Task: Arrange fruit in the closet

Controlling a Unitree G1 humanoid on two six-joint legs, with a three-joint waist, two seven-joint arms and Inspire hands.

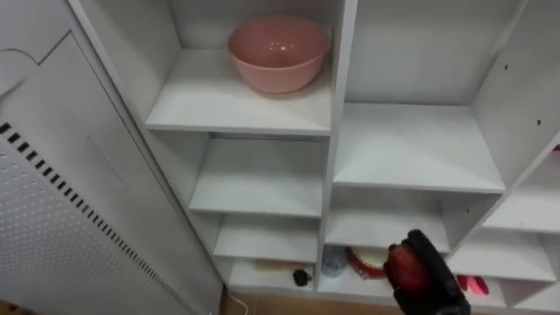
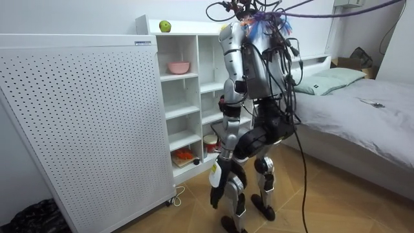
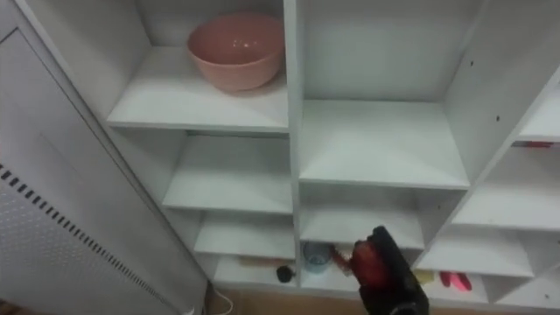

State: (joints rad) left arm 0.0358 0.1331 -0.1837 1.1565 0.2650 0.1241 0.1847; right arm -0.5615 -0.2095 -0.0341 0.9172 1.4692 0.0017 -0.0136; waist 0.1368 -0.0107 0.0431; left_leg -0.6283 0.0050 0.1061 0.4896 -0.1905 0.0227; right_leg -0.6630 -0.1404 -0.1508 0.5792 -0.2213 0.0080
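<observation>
Red fruit held before the closet
Right robot hand grips it low at right — the pink bowl sits well above, to its left, bare shelves between.

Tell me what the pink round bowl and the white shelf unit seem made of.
Pink round bowl: probably plastic, possibly glazed ceramic; even colour, smooth soft sheen. White shelf unit: likely laminated board; flat square-edged panels, small peg holes in a side wall.
</observation>
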